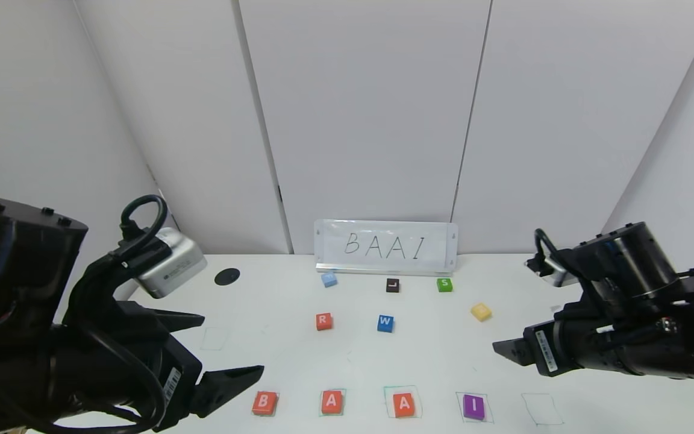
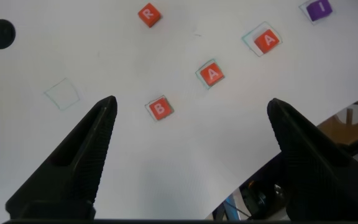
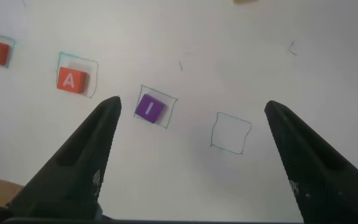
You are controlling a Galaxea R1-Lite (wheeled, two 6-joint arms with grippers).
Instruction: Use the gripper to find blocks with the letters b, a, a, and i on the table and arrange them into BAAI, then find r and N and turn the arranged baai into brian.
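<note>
Blocks (image 1: 368, 403) lie free; right pincer (image 3: 191, 140) wide open.

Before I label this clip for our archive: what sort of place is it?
Likely a lab test bench: a bare white table marked with drawn squares, lettered blocks, a handwritten BAAI sign and plain wall panels.

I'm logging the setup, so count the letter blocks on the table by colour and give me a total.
Orange-red: 4, the B, two A's and the R
Purple: 1, the I
Blue: 1, the W
Light blue: 1
Dark brown: 1, the L
Green: 1, the S
Yellow: 1
Total: 10 blocks
</note>
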